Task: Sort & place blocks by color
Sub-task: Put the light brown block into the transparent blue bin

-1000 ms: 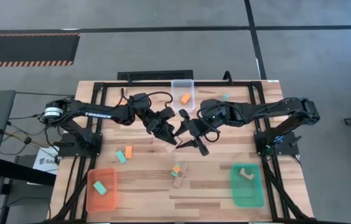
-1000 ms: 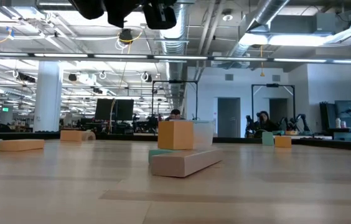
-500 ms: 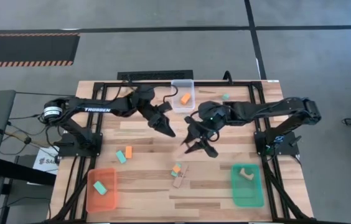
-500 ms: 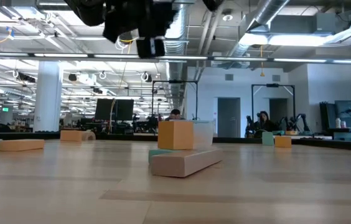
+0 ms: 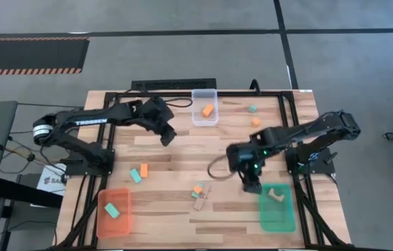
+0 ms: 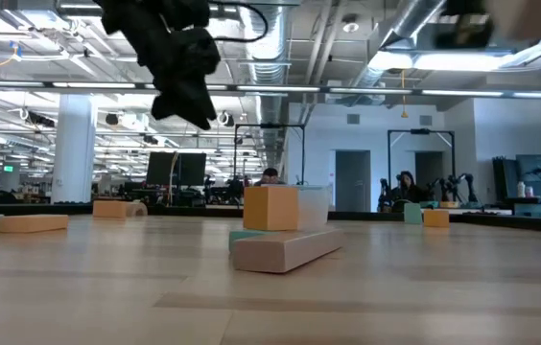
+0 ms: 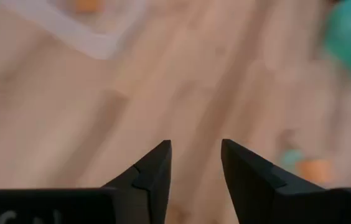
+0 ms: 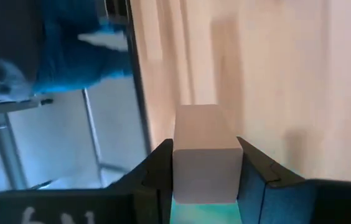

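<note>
**Bright, even light; blur in both wrist views**

You get bright, even light from above in the high view, with only soft, short shadows on the table (image 5: 155,209) beneath the arms. In the low view, ceiling strip lights (image 6: 424,59) glare a little, and the left arm (image 6: 170,57) overhead reads as a dark, smeared silhouette. Your left wrist view is heavily blurred: the clear tray (image 7: 94,28) and blocks are soft smudges, though the fingers (image 7: 154,171) stay sharp. In the right wrist view the held tan block (image 8: 205,152) is crisp, its surroundings streaked.
</note>
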Controlling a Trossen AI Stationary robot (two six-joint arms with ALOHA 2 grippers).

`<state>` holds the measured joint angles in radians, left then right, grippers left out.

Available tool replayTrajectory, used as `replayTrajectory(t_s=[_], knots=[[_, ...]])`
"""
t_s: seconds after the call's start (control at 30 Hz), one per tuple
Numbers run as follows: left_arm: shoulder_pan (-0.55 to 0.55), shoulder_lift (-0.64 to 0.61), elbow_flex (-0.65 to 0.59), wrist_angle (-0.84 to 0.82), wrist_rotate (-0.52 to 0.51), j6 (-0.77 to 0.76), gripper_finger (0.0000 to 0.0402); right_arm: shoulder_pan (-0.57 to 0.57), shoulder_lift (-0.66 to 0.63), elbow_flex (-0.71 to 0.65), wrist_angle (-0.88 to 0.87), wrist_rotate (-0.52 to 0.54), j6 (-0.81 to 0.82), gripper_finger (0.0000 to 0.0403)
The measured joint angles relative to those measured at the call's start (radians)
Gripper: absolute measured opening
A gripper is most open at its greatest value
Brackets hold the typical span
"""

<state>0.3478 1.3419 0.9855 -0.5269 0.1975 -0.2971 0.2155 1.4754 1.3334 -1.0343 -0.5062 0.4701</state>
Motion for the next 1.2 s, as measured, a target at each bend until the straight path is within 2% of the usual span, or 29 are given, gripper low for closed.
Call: replayTrajectory(t_s=[0.07,0.17,0.33,0.5,0.73,0.9,1.03,1.2], knots=[[-0.012,-0.035,0.0,-0.024,-0.096,0.029,0.0122,0.057,0.0,0.0,-0.039,-0.001,0.085,0.0131],[-0.021,-0.083,0.0,-0.038,-0.173,0.059,0.0118,0.15,-0.001,-0.03,-0.045,-0.007,0.207,0.0134],[-0.02,-0.138,0.0,-0.058,-0.232,0.076,0.0116,0.295,0.0,-0.164,0.054,-0.045,0.437,0.0135],[-0.02,-0.151,0.0,-0.061,-0.242,0.089,0.0116,0.385,0.0,-0.312,0.214,-0.075,0.642,0.0135],[-0.02,-0.151,0.0,-0.059,-0.242,0.095,0.0116,0.422,0.0,-0.429,0.261,-0.073,0.788,0.0136],[-0.02,-0.151,0.0,-0.056,-0.301,0.114,0.0116,0.411,0.0,-0.486,0.261,-0.07,0.857,0.0148],[-0.02,-0.151,0.0,-0.05,-0.311,0.119,0.0116,0.41,0.0,-0.5,0.257,-0.067,0.872,0.0172],[-0.02,-0.151,0.0,-0.05,-0.311,0.119,0.0116,0.402,0.0,-0.5,0.251,-0.067,0.892,0.0222]])
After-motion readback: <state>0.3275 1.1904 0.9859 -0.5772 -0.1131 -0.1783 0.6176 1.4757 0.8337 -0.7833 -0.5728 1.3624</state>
